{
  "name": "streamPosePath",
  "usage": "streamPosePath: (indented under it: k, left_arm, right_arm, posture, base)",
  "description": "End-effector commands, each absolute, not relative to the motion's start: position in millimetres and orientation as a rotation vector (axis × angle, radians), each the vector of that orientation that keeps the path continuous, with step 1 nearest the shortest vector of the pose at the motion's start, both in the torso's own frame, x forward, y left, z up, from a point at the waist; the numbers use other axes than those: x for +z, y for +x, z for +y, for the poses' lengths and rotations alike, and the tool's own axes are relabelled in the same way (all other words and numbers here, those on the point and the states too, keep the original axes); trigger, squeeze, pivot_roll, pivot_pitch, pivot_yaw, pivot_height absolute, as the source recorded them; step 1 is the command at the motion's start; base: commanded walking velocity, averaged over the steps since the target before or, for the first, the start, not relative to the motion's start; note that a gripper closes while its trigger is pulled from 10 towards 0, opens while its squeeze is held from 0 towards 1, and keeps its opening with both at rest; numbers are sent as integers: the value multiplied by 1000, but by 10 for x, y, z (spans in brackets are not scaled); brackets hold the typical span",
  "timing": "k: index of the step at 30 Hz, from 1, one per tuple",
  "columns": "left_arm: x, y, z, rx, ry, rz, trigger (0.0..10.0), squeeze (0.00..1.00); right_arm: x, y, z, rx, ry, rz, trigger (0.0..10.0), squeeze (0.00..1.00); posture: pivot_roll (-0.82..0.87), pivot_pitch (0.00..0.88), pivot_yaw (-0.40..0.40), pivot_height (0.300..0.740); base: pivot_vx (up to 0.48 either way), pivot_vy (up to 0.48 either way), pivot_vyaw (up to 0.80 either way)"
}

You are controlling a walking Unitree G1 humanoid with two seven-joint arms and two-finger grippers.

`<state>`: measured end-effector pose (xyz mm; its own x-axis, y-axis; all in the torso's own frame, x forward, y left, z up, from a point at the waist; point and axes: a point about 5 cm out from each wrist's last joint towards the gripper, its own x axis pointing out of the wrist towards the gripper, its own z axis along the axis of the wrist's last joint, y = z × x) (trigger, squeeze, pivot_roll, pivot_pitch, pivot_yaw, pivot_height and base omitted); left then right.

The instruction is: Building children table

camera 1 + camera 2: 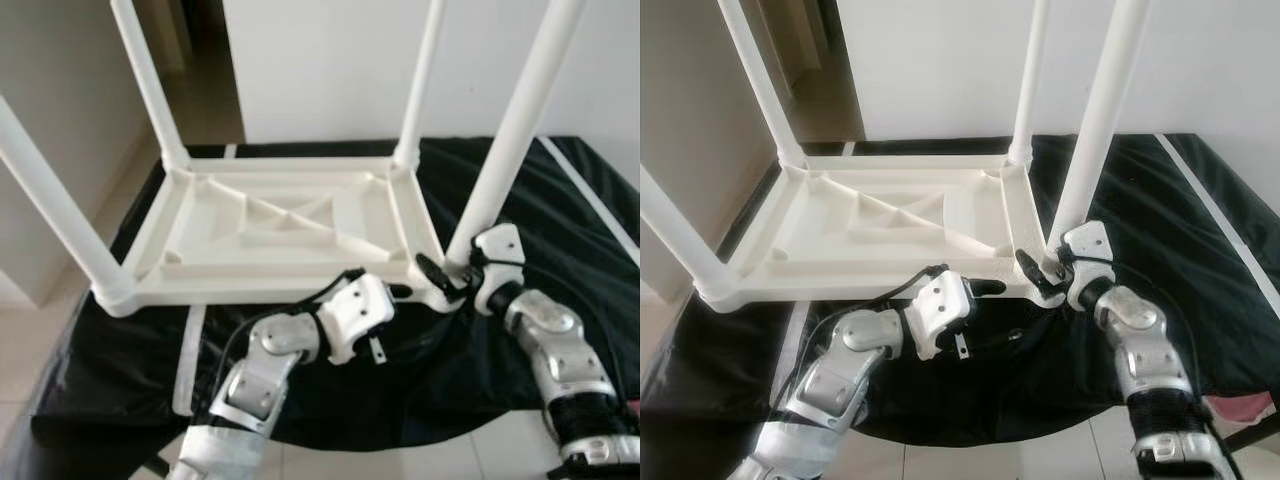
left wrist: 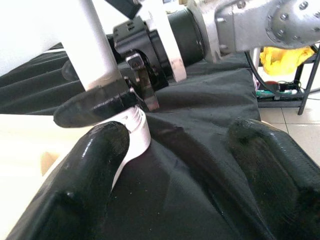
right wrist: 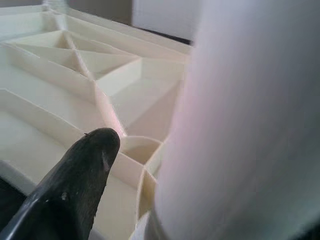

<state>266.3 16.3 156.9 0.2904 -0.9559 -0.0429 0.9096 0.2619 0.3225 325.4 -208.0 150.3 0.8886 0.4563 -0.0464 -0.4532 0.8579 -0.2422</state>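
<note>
**Seating the last leg**

Black cloth (image 1: 520,190) covers the low surface where our children's table (image 1: 280,225) lies upside down, four white legs pointing up. We judge the near right leg (image 1: 510,140) is the step in hand. Our right hand (image 1: 447,277) is open around its base at the corner socket. Our left hand (image 2: 170,165) is released, fingers spread just beside that corner. Next we must press the leg squarely home.
</note>
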Motion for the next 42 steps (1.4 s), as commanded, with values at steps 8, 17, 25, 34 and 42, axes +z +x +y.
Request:
streamPosePath:
  k: [8, 17, 25, 34, 42]
  left_arm:
    - [1580, 2741, 169, -1170, 315, -180, 10000, 0]
    - [1583, 2733, 173, -1167, 313, -181, 10000, 0]
    - [1581, 2726, 169, -1172, 311, -180, 10000, 0]
    - [1580, 2728, 153, -1182, 313, -180, 10000, 0]
    - [1577, 2719, 141, -1184, 309, -181, 10000, 0]
  right_arm:
    - [1460, 3338, -2136, 558, -285, 43, 0, 0]
    - [1376, 3297, -2156, 600, -281, 74, 0, 0]
    - [1309, 3288, -2179, 515, -271, 83, 10000, 0]
    - [1236, 3338, -2073, 344, -170, 101, 10000, 0]
    - [1202, 3351, -1921, 178, -108, 108, 10000, 0]
  posture:
    - [-42, 0, 13, 740]
    - [-43, 0, 14, 740]
    - [-50, 0, 21, 740]
    - [-56, 0, 25, 740]
    - [-58, 0, 25, 740]
  base:
    - [0, 0, 0]
    - [0, 0, 0]
    - [0, 0, 0]
    - [0, 0, 0]
    - [0, 0, 0]
